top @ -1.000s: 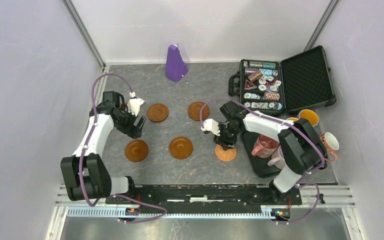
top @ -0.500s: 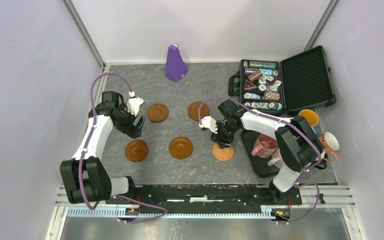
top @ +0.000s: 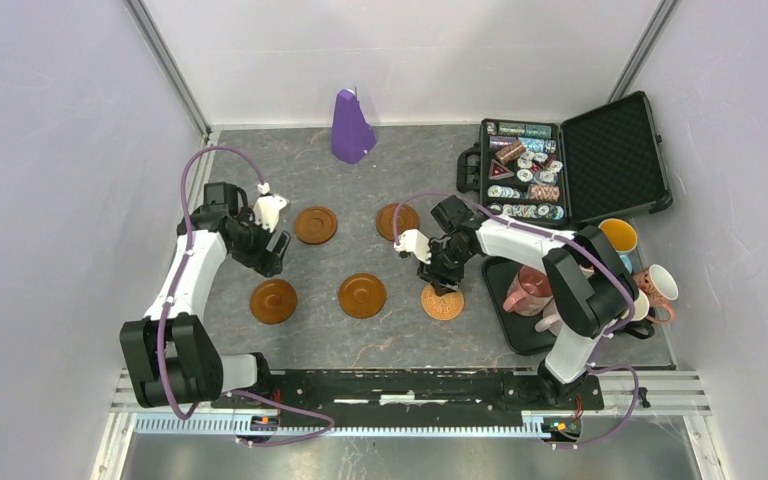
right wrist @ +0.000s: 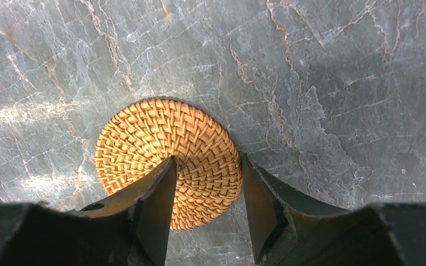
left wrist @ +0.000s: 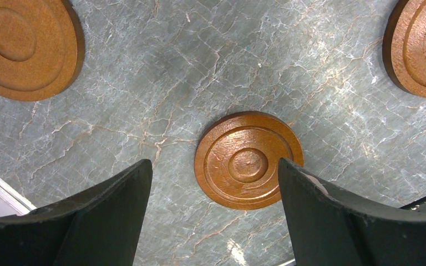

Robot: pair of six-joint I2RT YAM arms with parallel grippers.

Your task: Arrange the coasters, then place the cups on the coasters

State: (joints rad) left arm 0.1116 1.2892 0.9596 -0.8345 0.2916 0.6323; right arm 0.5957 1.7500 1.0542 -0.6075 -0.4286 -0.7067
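Four dark brown coasters lie on the table, two at the back [top: 315, 225] [top: 397, 220] and two in front [top: 273, 300] [top: 362, 295]. A woven orange coaster [top: 442, 302] [right wrist: 161, 149] lies flat to their right. My right gripper [top: 445, 285] [right wrist: 208, 160] is half open over it, one finger over its middle and one at its rim. At the left, my left gripper [top: 272, 255] [left wrist: 214, 163] hangs open over the table, with a dark ringed coaster [left wrist: 248, 160] just beyond its fingertips. A pink cup [top: 530, 290], a blue cup [top: 618, 236] and a white cup [top: 661, 284] stand at the right.
A black tray [top: 525, 338] under the right arm holds some of the cups. An open black case of poker chips [top: 525, 180] sits at the back right. A purple cone-shaped object [top: 351, 127] stands at the back. Walls close in the left, back and right.
My right gripper has moved a little to the left and the woven coaster has slid left with it. The left arm has hardly moved.
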